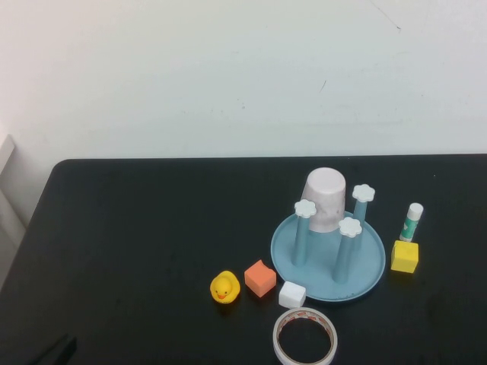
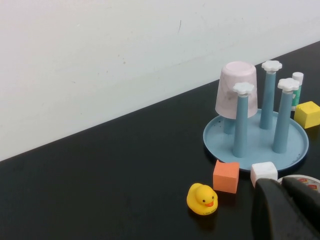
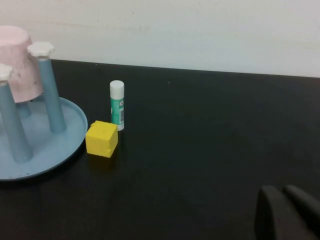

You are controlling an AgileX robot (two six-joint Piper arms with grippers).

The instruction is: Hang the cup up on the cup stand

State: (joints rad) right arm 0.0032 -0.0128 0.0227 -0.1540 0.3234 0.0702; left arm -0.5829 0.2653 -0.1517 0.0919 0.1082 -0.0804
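The pale pink cup (image 1: 326, 199) sits upside down over the back peg of the light blue cup stand (image 1: 365, 275), whose three other white-capped pegs are bare. The cup (image 2: 236, 90) and stand (image 2: 299, 146) also show in the left wrist view, and in the right wrist view the cup (image 3: 17, 65) and stand (image 3: 50, 145) are at the edge. My left gripper (image 2: 283, 186) is shut and empty, high above the table's front, well short of the stand. My right gripper (image 3: 283, 194) is shut and empty, off to the stand's right, out of the high view.
In front of the stand lie a yellow duck (image 1: 225, 287), an orange cube (image 1: 260, 278), a white cube (image 1: 292, 294) and a white tape roll (image 1: 305, 337). To its right are a yellow cube (image 1: 405, 256) and a glue stick (image 1: 412, 222). A white wall backs the table.
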